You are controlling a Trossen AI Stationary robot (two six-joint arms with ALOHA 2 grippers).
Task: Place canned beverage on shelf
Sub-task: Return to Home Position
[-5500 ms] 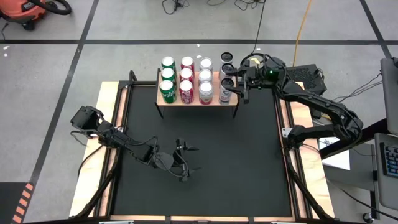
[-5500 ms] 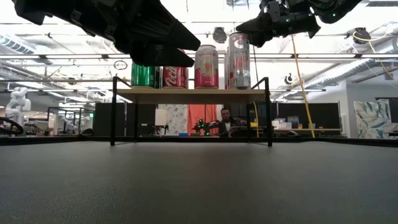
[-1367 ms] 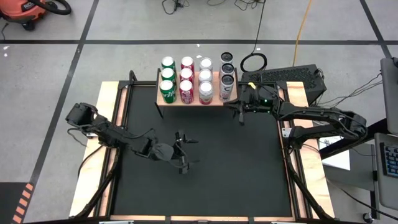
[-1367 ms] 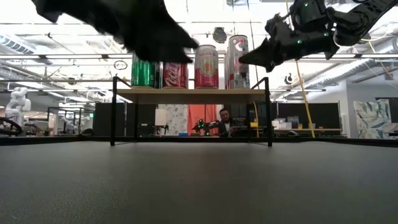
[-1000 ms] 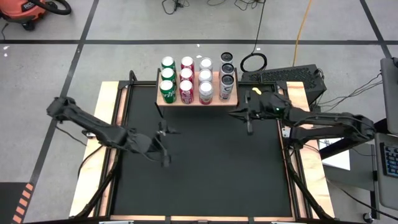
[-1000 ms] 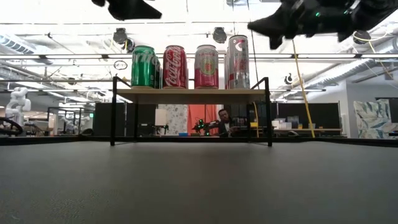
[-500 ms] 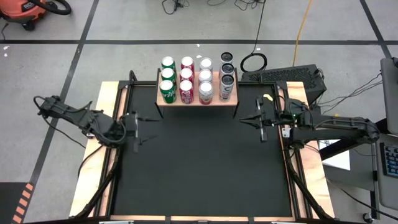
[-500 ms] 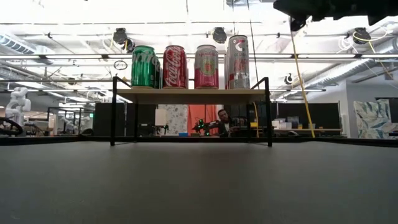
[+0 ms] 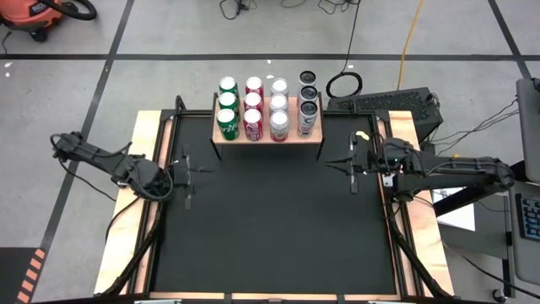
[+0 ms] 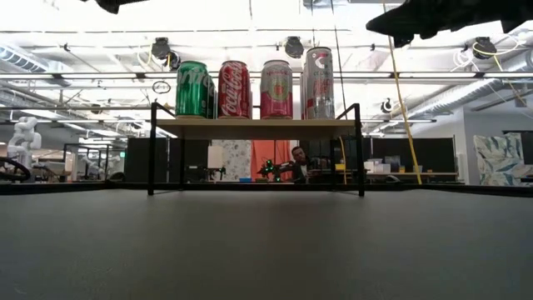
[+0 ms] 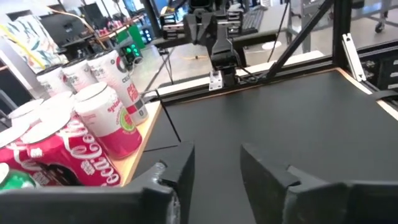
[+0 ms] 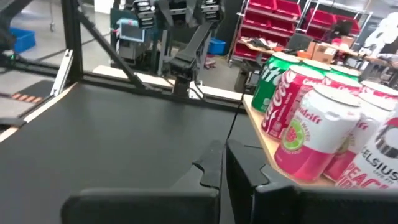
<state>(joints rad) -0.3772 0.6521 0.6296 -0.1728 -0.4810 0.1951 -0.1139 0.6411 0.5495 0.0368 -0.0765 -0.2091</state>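
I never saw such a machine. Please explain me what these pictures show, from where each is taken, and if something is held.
It is a two-armed robot at a table. One picture looks straight down, one looks level across the black mat, and two come from cameras on the wrists. Cans stand in four rows on the small wooden shelf: green, red, pink and tall white. At the mat's left edge, the left gripper is open; at its right edge, the right gripper is shut. Neither holds anything.

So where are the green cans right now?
In the high view, the green cans stand in a line at the left end of the shelf, on the left arm's side, right next to the red cans.
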